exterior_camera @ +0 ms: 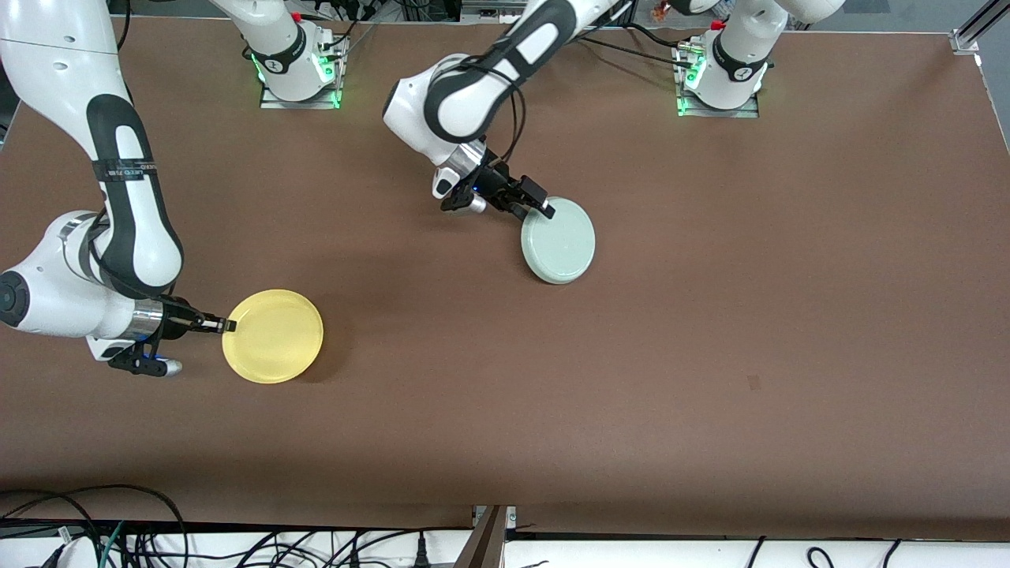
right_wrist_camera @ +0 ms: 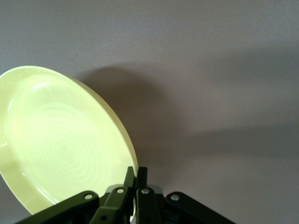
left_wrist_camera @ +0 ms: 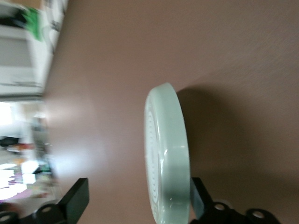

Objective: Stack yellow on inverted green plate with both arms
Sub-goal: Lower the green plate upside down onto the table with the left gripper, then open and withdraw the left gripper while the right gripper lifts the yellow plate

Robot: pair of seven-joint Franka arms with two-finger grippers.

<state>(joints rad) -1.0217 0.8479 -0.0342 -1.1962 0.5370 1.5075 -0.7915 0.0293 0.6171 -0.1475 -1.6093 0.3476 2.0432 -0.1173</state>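
Observation:
The yellow plate [exterior_camera: 273,335] is toward the right arm's end of the table, hollow side up. My right gripper [exterior_camera: 228,324] is shut on its rim. The right wrist view shows the fingers [right_wrist_camera: 136,171] pinching the rim, with the plate [right_wrist_camera: 60,140] tilted over its shadow. The pale green plate [exterior_camera: 558,239] sits near the table's middle. My left gripper [exterior_camera: 543,207] is open at its rim. In the left wrist view the plate [left_wrist_camera: 166,154] shows edge-on between the jaws. One finger [left_wrist_camera: 200,200] is close against its shaded face. The other finger [left_wrist_camera: 77,203] is far off it.
The brown table top [exterior_camera: 710,315] is bare around both plates. The arm bases [exterior_camera: 300,71] [exterior_camera: 718,75] stand along its edge farthest from the front camera. Cables hang below the edge nearest that camera.

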